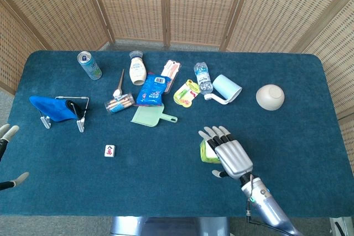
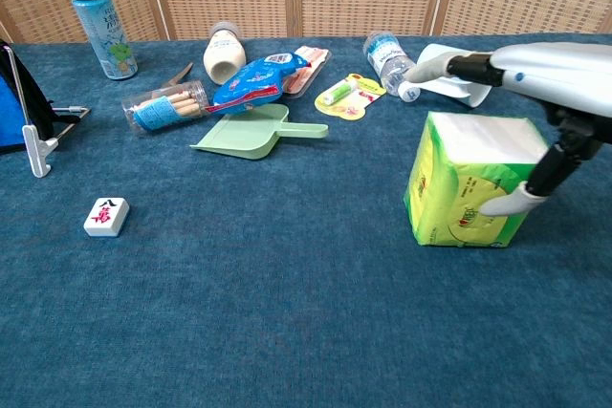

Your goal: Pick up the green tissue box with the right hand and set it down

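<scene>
1. The tissue box [image 2: 467, 182] sits on the table [image 1: 287, 136] at near right; the right hand [image 1: 232, 153] covers it, thumb in front of it, fingers spread above.
2. A dustpan [image 2: 251, 135] and bottle [image 2: 387, 59] lie beyond, apart.
3. The left hand [image 1: 6, 156] is cut off at the edge; its fingertips are apart.

Teal surface [image 1: 310, 136]; lime-green tissue box [image 2: 459, 200] with a white top; silver right hand [image 1: 232, 156]; mint dustpan [image 2: 251, 135]; white tile [image 2: 105, 216] marked red; cream bowl [image 1: 270, 96].

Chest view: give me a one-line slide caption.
Right hand reaches over the green tissue box standing on the blue table, thumb short of its front face.
</scene>
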`<state>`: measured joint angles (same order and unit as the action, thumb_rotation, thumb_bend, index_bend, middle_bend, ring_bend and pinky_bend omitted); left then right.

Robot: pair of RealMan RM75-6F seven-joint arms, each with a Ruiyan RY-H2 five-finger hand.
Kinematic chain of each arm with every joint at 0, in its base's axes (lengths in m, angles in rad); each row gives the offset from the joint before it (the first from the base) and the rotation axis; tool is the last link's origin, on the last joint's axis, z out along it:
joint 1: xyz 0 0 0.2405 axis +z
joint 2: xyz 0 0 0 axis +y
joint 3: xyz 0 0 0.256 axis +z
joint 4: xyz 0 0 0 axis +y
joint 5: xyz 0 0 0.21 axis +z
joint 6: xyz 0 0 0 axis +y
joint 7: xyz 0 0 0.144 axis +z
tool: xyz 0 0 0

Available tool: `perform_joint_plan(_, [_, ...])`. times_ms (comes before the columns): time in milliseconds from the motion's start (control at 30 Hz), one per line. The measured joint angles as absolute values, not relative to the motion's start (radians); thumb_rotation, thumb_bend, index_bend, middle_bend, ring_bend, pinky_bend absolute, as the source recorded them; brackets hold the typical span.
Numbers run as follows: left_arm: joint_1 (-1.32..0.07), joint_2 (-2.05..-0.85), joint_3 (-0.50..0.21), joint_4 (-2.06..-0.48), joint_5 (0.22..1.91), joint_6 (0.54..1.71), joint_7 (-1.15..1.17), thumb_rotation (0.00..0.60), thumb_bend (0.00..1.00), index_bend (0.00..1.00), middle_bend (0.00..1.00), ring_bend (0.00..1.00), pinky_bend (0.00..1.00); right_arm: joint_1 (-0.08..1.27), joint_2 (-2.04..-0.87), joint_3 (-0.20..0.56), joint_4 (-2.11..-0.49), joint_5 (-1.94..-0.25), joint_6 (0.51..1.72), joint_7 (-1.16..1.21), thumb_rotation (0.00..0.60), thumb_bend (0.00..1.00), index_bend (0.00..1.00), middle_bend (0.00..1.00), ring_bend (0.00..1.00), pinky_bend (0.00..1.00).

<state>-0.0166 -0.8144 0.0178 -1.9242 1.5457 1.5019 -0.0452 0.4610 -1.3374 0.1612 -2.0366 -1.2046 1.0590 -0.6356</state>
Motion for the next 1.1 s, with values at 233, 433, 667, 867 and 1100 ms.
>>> perform_joint_plan(233, [-0.019,-0.814,0.019,-1.922,1.546,1.496,-0.049,0.600,0.08,0.00,0.00,0.00,0.00,0.517,-1.406,0.179,-1.971,-1.129,1.061,-0.680,0.600,0.00,0.00,0.07,0.00,0.07])
perform_joint_plan(433, [-0.018,-0.812,0.019,-1.922,1.546,1.498,-0.054,0.600,0.08,0.00,0.00,0.00,0.00,0.546,-1.458,0.160,-1.917,-1.122,1.104,-0.736,0.600,0.00,0.21,0.26,0.15,0.20])
perform_joint_plan(667, [-0.019,-0.811,0.019,-1.920,1.549,1.498,-0.058,0.600,0.08,0.00,0.00,0.00,0.00,0.546,-1.468,0.137,-1.906,-1.179,1.135,-0.723,0.600,0.15,0.40,0.40,0.31,0.33])
perform_joint_plan(867, [-0.017,-0.811,0.019,-1.920,1.550,1.501,-0.061,0.600,0.08,0.00,0.00,0.00,0.00,0.541,-1.470,0.111,-1.888,-1.247,1.155,-0.685,0.600,0.23,0.48,0.47,0.38,0.40])
perform_joint_plan(1100, [-0.017,-0.811,0.021,-1.920,1.554,1.501,-0.061,0.600,0.08,0.00,0.00,0.00,0.00,0.541,-1.472,0.093,-1.846,-1.325,1.165,-0.630,0.600,0.25,0.52,0.50,0.41,0.43])
